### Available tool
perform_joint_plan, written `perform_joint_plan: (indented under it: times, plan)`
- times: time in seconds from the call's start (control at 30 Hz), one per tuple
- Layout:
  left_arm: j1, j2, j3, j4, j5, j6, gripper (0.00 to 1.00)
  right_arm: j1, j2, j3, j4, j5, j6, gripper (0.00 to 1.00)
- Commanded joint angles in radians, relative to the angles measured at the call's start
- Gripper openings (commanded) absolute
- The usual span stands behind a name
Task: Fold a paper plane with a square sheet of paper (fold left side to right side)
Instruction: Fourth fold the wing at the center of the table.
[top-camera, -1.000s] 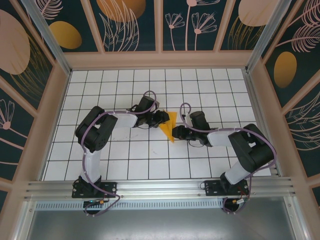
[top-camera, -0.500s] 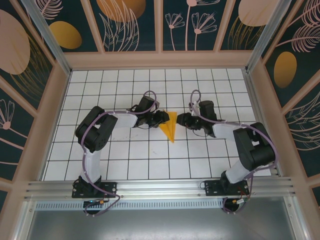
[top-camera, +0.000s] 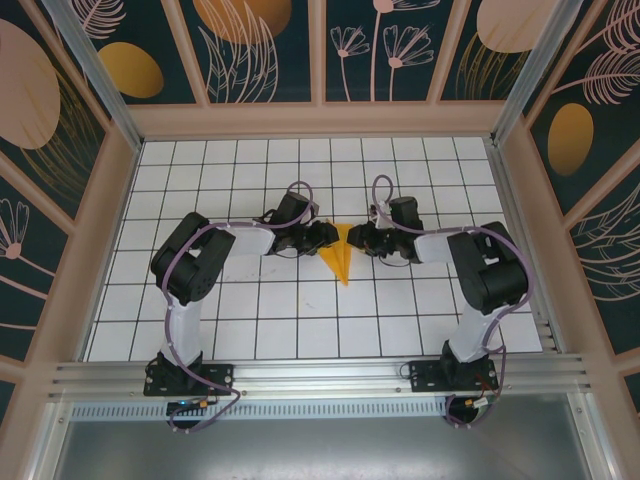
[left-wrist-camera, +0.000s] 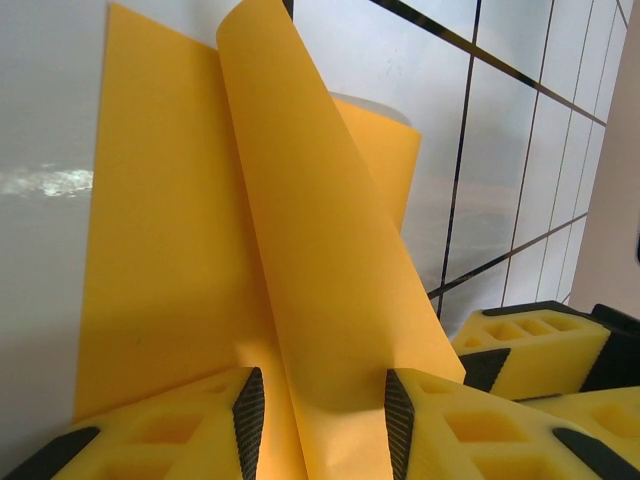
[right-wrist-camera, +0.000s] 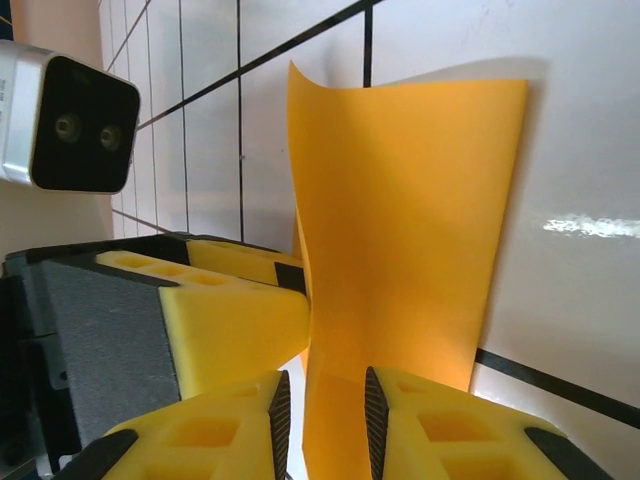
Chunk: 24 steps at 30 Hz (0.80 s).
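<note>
The orange-yellow square sheet of paper (top-camera: 342, 258) lies mid-table, folded into a narrow wedge pointing toward the near edge. One flap (left-wrist-camera: 300, 250) stands up, curling off the flat layer. My left gripper (top-camera: 328, 237) meets the wedge's top from the left. Its jaws (left-wrist-camera: 322, 400) are open and straddle the raised flap, fingertips resting on the paper. My right gripper (top-camera: 362, 240) faces it from the right. It is open too (right-wrist-camera: 322, 405), the upright paper (right-wrist-camera: 400, 220) runs between its pads, and a slit of daylight shows by the left pad.
The white grid table (top-camera: 300, 320) is boxed in by patterned walls with a metal rail along the near edge. The two grippers nearly touch: the left one's yellow fingers (right-wrist-camera: 230, 320) sit just beside the right jaws, and the right one's fingers (left-wrist-camera: 530, 335) show beside the left.
The right arm has swung up and in from the lower right, bringing its gripper to the paper's right side opposite the left gripper. Left arm and paper have stayed put.
</note>
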Motion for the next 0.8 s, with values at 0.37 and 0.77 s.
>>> perform_joint_plan:
  times: [0.37, 0.77]
  plan:
    - [-0.007, 0.040, -0.012, -0.064, -0.041, 0.028, 0.40, 0.013, 0.052, 0.063, 0.036, -0.040, 0.016, 0.14]
    - [-0.008, 0.039, -0.012, -0.063, -0.039, 0.032, 0.41, 0.012, 0.061, 0.093, -0.106, 0.056, -0.071, 0.03]
